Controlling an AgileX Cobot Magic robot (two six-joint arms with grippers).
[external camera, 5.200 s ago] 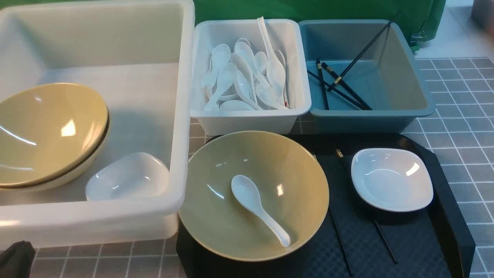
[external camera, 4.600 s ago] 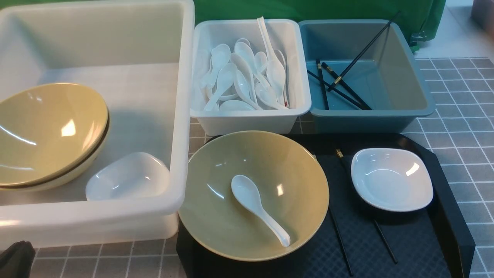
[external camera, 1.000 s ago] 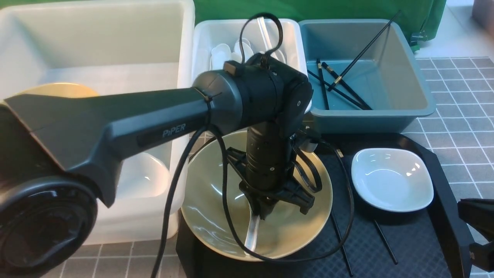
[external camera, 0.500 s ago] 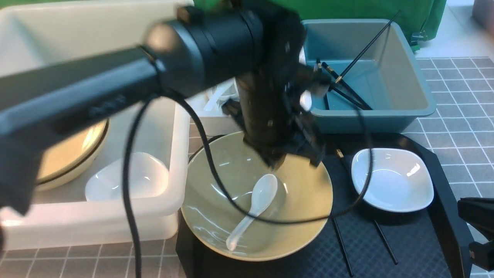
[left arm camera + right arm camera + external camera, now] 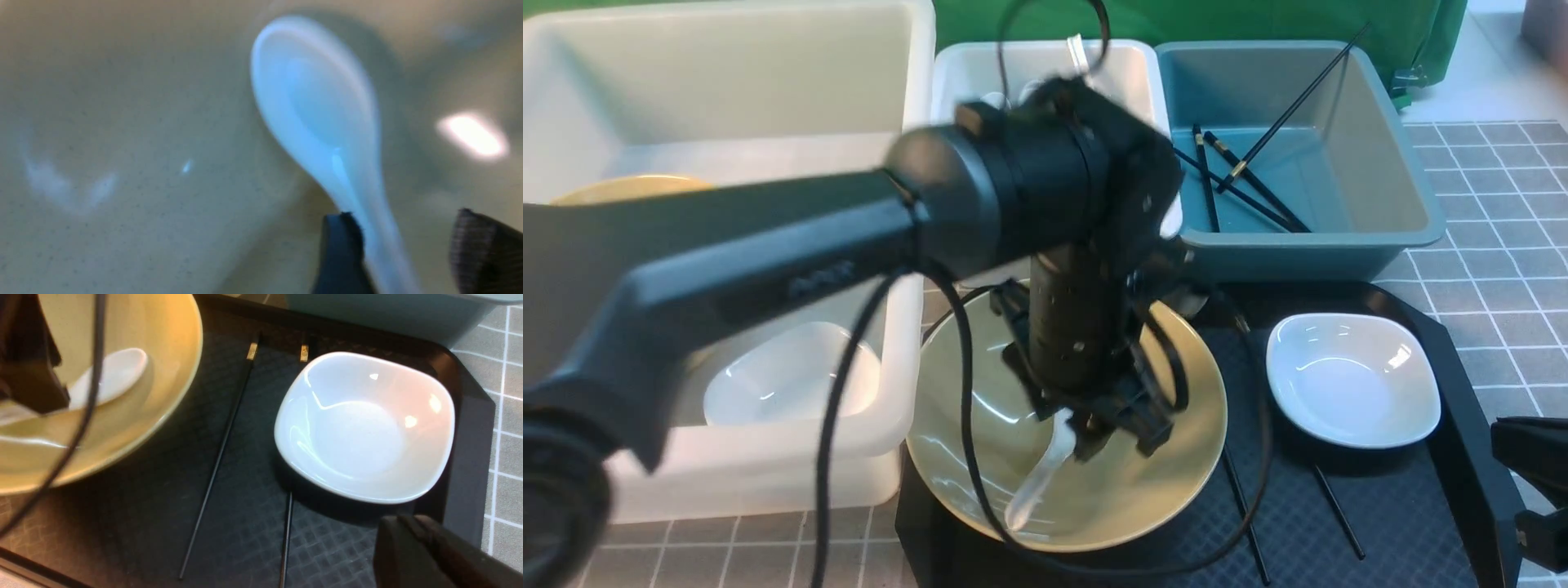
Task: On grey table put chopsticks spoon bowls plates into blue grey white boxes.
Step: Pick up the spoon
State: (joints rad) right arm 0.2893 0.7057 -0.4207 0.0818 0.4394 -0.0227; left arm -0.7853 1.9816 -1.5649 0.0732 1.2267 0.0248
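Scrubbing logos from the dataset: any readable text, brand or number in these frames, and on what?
Nothing legible.
Left arm: pale marking on its side, too blurred to read.
No text on the bowl, dish, spoon or tray.

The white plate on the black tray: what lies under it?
One chopstick passes under the plate: its gold-banded end shows on one side, its thin end on the other. Its middle is covered. The black tray carries both.
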